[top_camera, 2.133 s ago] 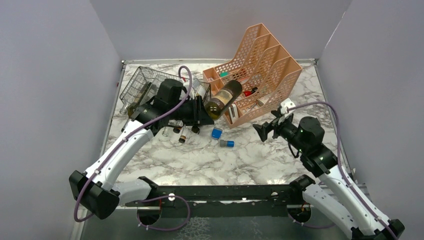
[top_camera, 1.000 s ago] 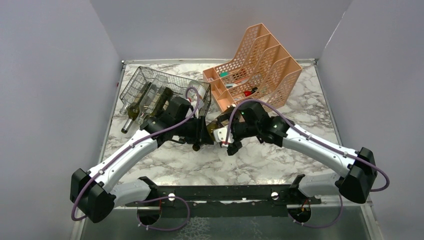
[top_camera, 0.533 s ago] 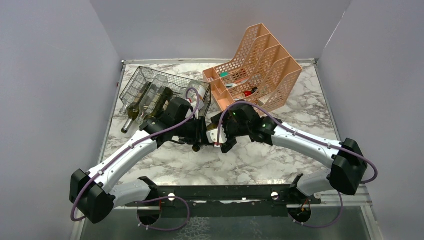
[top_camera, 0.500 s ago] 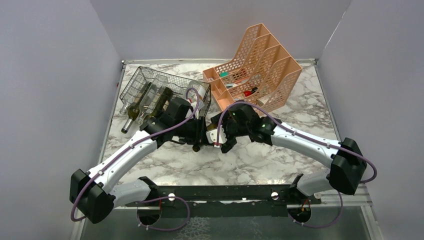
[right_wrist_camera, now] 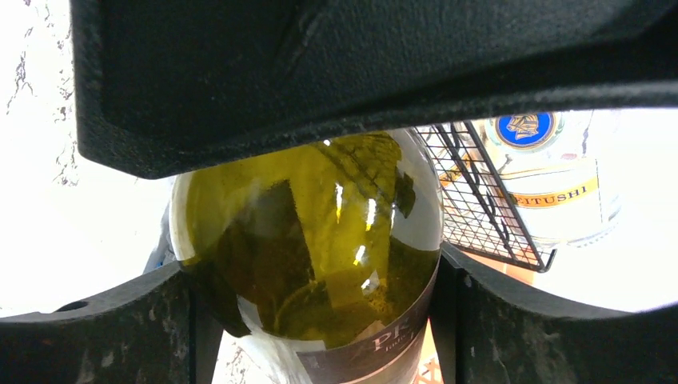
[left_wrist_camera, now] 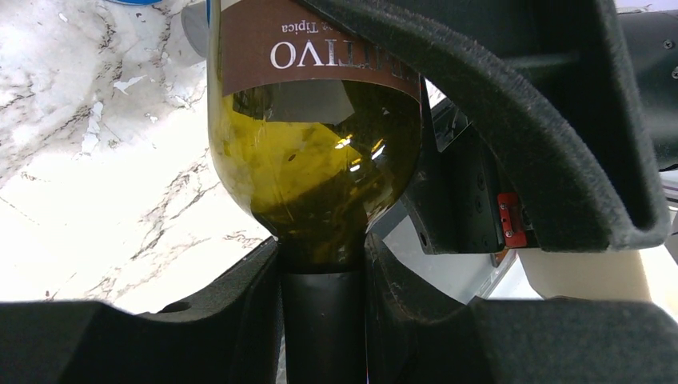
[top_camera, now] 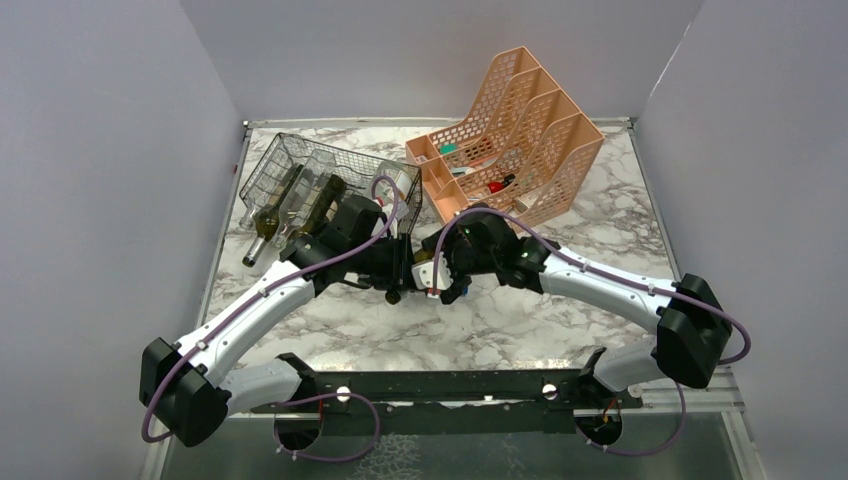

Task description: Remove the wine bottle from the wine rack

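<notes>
The wine bottle [left_wrist_camera: 312,160], olive-green glass with a brown label, hangs clear of the black wire wine rack [top_camera: 300,165], over the marble between the two arms. My left gripper [left_wrist_camera: 324,308] is shut on its dark neck. From the other side, my right gripper [right_wrist_camera: 312,320] has its pads closing on both sides of the bottle's wide body [right_wrist_camera: 312,240]. In the top view only a sliver of the bottle [top_camera: 428,262] shows between the left gripper [top_camera: 405,262] and the right gripper [top_camera: 442,274]. A corner of the rack [right_wrist_camera: 480,200] shows behind the bottle.
Two more dark bottles [top_camera: 290,205] lie in the rack at the back left. A peach perforated file organizer [top_camera: 520,130] holding small items stands at the back centre-right. A clear labelled bottle [right_wrist_camera: 552,184] lies inside the rack, near its corner. Grey walls enclose the table.
My right arm has swung in from the right and its jaws have narrowed around the bottle's body. The left gripper has kept its hold on the neck and lowered the bottle.
</notes>
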You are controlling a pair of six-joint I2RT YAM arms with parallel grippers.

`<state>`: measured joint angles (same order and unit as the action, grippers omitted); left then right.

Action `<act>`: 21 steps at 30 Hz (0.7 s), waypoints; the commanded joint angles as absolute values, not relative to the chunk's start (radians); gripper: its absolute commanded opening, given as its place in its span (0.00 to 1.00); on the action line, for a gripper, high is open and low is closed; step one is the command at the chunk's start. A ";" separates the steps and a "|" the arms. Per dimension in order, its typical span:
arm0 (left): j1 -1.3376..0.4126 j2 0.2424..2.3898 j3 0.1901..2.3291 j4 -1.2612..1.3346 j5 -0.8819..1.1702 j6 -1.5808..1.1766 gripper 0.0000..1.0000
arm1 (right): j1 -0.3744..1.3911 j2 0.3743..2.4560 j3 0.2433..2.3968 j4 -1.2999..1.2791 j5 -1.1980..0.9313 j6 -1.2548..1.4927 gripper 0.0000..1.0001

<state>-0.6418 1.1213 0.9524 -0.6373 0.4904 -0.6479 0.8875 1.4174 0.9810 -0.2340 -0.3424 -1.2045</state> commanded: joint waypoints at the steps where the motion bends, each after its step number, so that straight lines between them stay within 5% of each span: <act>1: -0.646 1.106 0.988 -0.537 0.538 -0.644 0.10 | 0.896 1.396 0.986 -0.219 -0.357 -1.176 0.78; 6: -0.646 1.102 0.988 -0.543 0.533 -0.655 0.32 | 0.895 1.381 0.970 -0.175 -0.360 -1.128 0.69; 9: -0.646 1.088 0.995 -0.542 0.530 -0.651 0.57 | 0.896 1.353 0.921 -0.102 -0.375 -1.090 0.67; 12: -0.646 1.066 1.016 -0.546 0.521 -0.630 0.98 | 0.895 1.313 0.868 -0.036 -0.380 -1.032 0.66; 21: -0.646 1.079 1.291 -0.760 0.229 -0.490 0.99 | 0.890 1.167 0.708 0.140 -0.239 -0.656 0.63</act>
<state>-0.6369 1.1011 1.1477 -0.7048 0.3950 -0.5587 0.8890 1.2400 0.7471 -0.0227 -0.3473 -0.8532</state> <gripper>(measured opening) 0.990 0.790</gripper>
